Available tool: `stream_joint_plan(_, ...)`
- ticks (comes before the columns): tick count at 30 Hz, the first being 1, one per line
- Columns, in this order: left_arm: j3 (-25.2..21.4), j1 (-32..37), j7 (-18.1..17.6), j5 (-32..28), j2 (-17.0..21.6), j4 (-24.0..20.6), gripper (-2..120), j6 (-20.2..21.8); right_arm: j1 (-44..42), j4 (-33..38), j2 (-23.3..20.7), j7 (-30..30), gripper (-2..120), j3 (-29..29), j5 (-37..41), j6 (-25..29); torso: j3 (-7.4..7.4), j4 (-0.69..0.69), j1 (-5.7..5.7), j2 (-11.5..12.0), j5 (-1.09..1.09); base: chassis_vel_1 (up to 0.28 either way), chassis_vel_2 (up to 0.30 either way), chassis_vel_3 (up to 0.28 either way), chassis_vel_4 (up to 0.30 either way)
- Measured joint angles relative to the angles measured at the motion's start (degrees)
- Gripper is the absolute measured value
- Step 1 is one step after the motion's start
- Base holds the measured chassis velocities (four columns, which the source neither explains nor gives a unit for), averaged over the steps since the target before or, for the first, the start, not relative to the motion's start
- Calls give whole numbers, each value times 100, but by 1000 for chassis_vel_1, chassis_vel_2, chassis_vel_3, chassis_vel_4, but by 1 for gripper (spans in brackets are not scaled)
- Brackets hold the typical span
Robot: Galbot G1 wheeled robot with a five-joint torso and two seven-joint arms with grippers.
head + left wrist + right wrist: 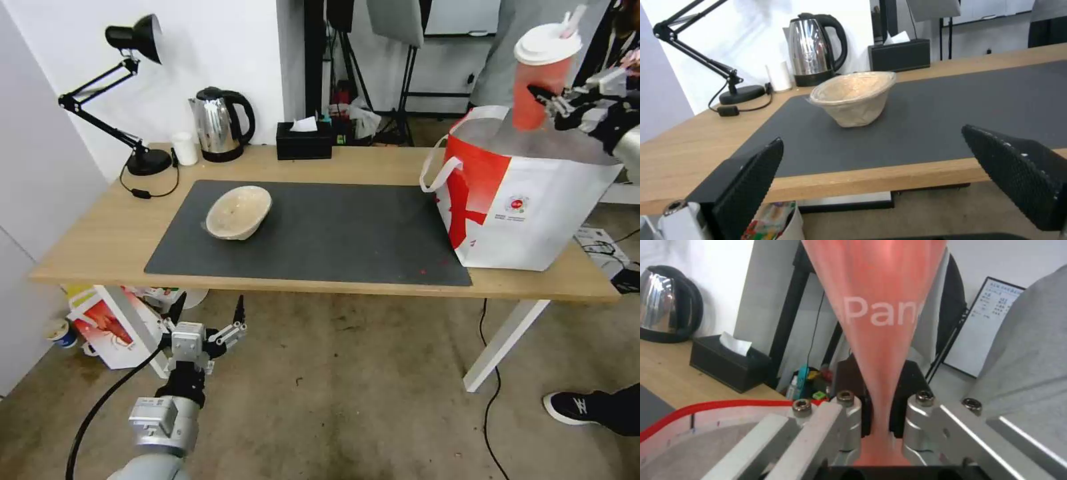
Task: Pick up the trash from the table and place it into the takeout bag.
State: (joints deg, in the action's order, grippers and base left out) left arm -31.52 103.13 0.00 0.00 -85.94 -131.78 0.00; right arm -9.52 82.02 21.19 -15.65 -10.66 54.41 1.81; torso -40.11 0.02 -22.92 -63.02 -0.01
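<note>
A long light-wood tabletop (93,233) on white legs spans the room, most of it covered by a dark grey mat (333,233). At its right end stands the takeout bag (533,220), a boxy white bag with a red side panel, white loop handles and a small round red logo; its far right corner is cut off by the robot's arm, and nothing can be made out inside its open mouth beyond pale lining. Directly above that opening, the right claw (548,100) is clamped on the red translucent cup (537,83), gripping it at mid-height and holding it upright, clear of the bag's rim. The cup's white lid and straw are near the top edge of the head view, the straw tip in view. From the right wrist, the cup (876,323) shows as a blurred red cone between the metal fingers (840,416), white lettering on it only partly readable, with the bag's red rim (706,406) just below.

On the left half of the mat rests the shallow beige bowl (239,212), tilted toward the front edge; what it contains is hard to tell. The left claw (207,310) hangs below and in front of the tabletop's near edge, its black fingers (751,180) spread wide apart and holding nothing, the bowl (853,96) well beyond them.

Along the back edge stand a black desk lamp (133,80), a small white cup (185,148), a steel kettle (217,127) and a black tissue box (304,141).
</note>
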Motion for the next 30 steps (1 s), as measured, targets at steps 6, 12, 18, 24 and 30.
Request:
stream_joint_plan(6,0,-1,0,0,0,0,100,0,163,-93,119,65,5,-190,-71,-49,0,-2,0,0,0,0,0,0,0)
stream_joint_plan(12,0,0,0,0,0,0,100,0,235,-100,142,99,18,-269,-99,-134,0,-2,0,0,1,0,0,0,0)
stream_joint_plan(18,0,-1,0,0,0,0,100,0,379,-166,169,115,41,-367,-125,-209,0,-2,0,0,0,0,0,0,0)
stream_joint_plan(24,0,-1,0,0,0,0,100,0,406,-222,175,156,65,-374,-158,-299,0,-2,0,0,1,0,0,0,0)
stream_joint_plan(30,0,0,0,0,0,0,100,0,346,-169,122,300,91,-338,-178,-528,0,-2,0,0,2,0,0,0,0)
